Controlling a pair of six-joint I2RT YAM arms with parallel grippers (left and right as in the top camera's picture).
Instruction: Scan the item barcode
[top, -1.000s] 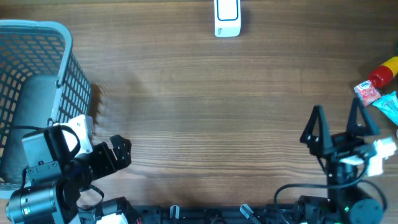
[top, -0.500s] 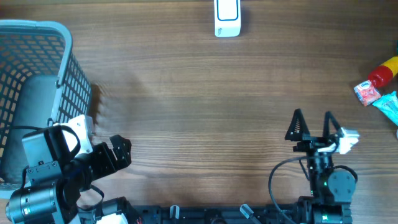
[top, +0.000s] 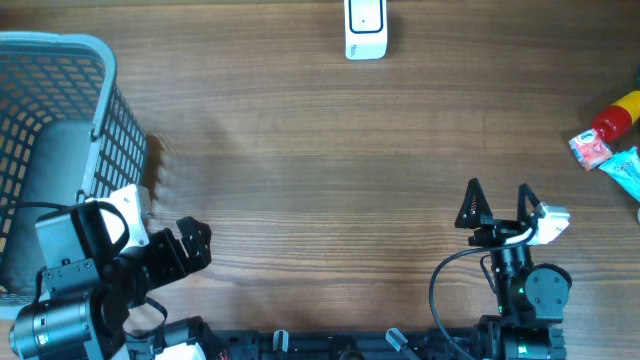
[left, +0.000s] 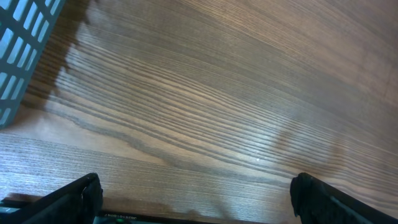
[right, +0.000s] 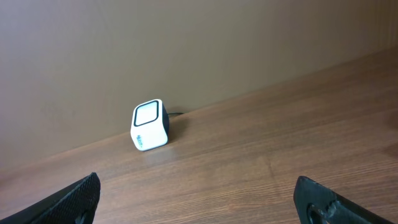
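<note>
Both the left fingers (left: 78, 194) and the right fingers (top: 470, 208) stand open, empty, well apart from the scanner (top: 365, 28).

No lettering can be read anywhere. The white barcode scanner (right: 150, 124) carries a small dark mark under its window, too blurred to make out. The print on the red-and-white packet (top: 590, 149) at the right edge of the desk (top: 320, 150) is too small.

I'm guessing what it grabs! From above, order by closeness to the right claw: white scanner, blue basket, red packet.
From the right claw:
1. Red packet, right edge.
2. White scanner, far edge, middle.
3. Blue basket, far left.
</note>
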